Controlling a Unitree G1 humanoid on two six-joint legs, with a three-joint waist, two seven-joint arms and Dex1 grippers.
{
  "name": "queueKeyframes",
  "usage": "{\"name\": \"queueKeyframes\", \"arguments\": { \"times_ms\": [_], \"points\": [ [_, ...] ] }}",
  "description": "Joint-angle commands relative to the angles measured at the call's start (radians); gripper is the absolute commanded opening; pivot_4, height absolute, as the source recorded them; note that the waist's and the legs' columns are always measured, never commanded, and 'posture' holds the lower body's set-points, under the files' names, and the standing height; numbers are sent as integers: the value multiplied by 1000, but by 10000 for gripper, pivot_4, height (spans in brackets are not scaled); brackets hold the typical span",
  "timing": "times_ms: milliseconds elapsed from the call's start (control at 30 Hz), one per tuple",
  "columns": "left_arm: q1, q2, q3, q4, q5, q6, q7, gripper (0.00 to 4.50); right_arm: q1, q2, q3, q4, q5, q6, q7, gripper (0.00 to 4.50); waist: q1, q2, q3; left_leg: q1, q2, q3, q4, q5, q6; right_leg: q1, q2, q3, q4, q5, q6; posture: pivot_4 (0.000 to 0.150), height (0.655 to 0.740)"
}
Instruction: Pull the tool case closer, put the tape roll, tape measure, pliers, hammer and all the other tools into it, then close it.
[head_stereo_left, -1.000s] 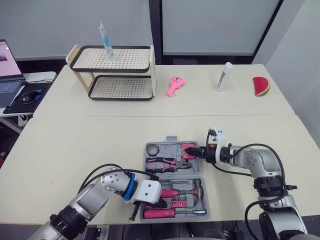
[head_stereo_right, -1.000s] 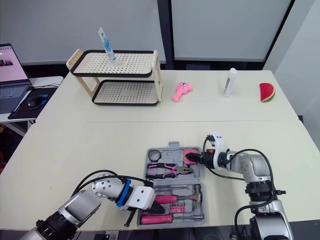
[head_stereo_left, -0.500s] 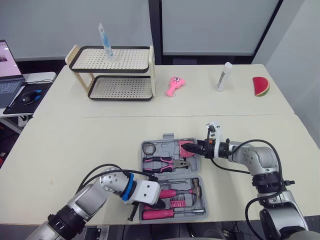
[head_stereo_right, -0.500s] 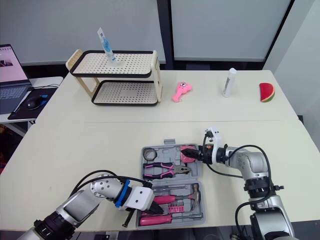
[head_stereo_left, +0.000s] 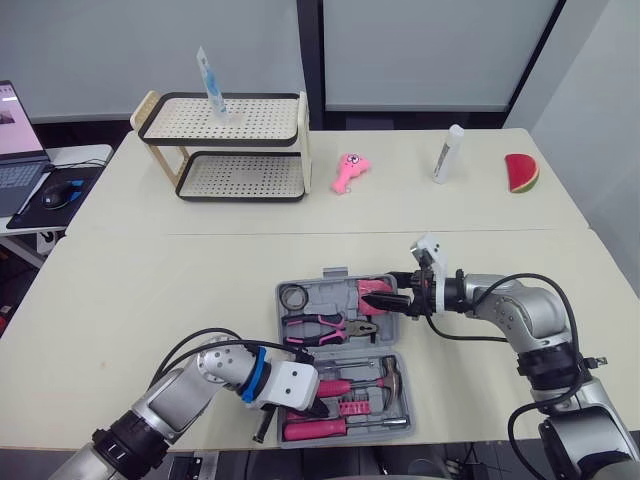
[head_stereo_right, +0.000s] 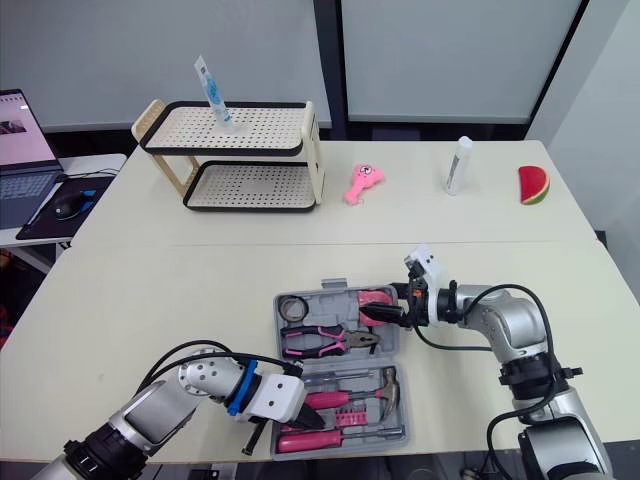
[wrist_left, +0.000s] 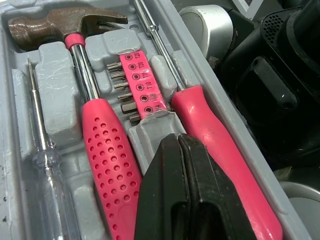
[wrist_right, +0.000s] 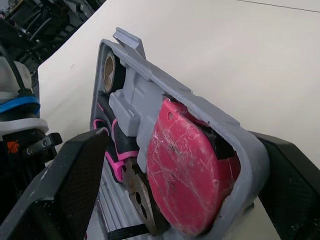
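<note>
The grey tool case (head_stereo_left: 338, 272) lies open near the table's front edge. Its far half holds the tape roll (head_stereo_left: 292, 297), the pink-handled pliers (head_stereo_left: 325, 325) and the pink tape measure (head_stereo_left: 373, 294). The near half holds the hammer (head_stereo_left: 365, 382), pink screwdrivers (wrist_left: 220, 160) and a strip of bits (wrist_left: 132, 82). My right gripper (head_stereo_left: 393, 298) is open and straddles the far half's right wall, one finger inside by the tape measure (wrist_right: 190, 175), the other outside. My left gripper (wrist_left: 185, 165) is shut, with its tips down between the hammer handle and a screwdriver handle.
At the back left stands a two-tier rack (head_stereo_left: 235, 145) with a tube (head_stereo_left: 212, 85) upright on top. A pink toy (head_stereo_left: 348, 170), a white bottle (head_stereo_left: 449, 152) and a watermelon slice (head_stereo_left: 521, 172) lie along the back. A laptop (head_stereo_left: 18, 140) sits on a side desk at the left.
The far half of the case has shifted a little to the left, and my right gripper has moved left and slightly up with it. My left gripper has stayed on the near half.
</note>
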Motion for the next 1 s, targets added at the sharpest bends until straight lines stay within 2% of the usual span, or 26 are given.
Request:
{"name": "queueKeyframes", "arguments": {
  "times_ms": [33, 300, 533, 700, 800, 1000],
  "points": [
    [43, 58, -22, 74, 75, 32, -12, 0, 4, -2, 4, -68, 30, -6, 27, 44591, 0, 0, 0, 0, 0, 0, 0, 0, 0, 0, 0, 0, 0, 0, 0, 1500, 7350],
    [62, 58, 21, 60, 44, 32, -7, 0, 24, -37, 6, -152, 43, 13, 49, 44591, 1, 0, 0, 0, 0, 0, 0, 0, 0, 1, 0, 0, 0, 0, 0, 1500, 7350],
    [101, 79, 164, -44, -133, 89, -15, 0, 62, -97, 29, -277, 27, -13, 48, 44591, 3, 0, 0, -1, 0, 0, 0, 0, 0, 0, 0, -1, 0, 0, 0, 1500, 7350],
    [139, 143, 281, -133, -271, 173, -58, 0, 106, -155, 43, -370, -1, -52, 42, 44591, 9, 0, 0, -6, 0, -1, 3, 0, 0, -3, -1, -3, 0, 0, 0, 1500, 7350],
    [176, 207, 346, -134, -301, 199, -82, 0, 152, -211, 51, -474, -27, -85, 32, 44591, 13, 0, 0, -8, 0, -1, 3, 0, 0, -5, -2, -3, 0, 0, 0, 1500, 7350],
    [245, 258, 442, -45, -300, 191, -89, 0, 279, -334, 24, -688, -40, -109, 17, 44591, 21, 0, 0, -9, 0, 0, 3, 0, 0, -6, -2, -3, 1, 0, 0, 1500, 7350]
  ]
}}
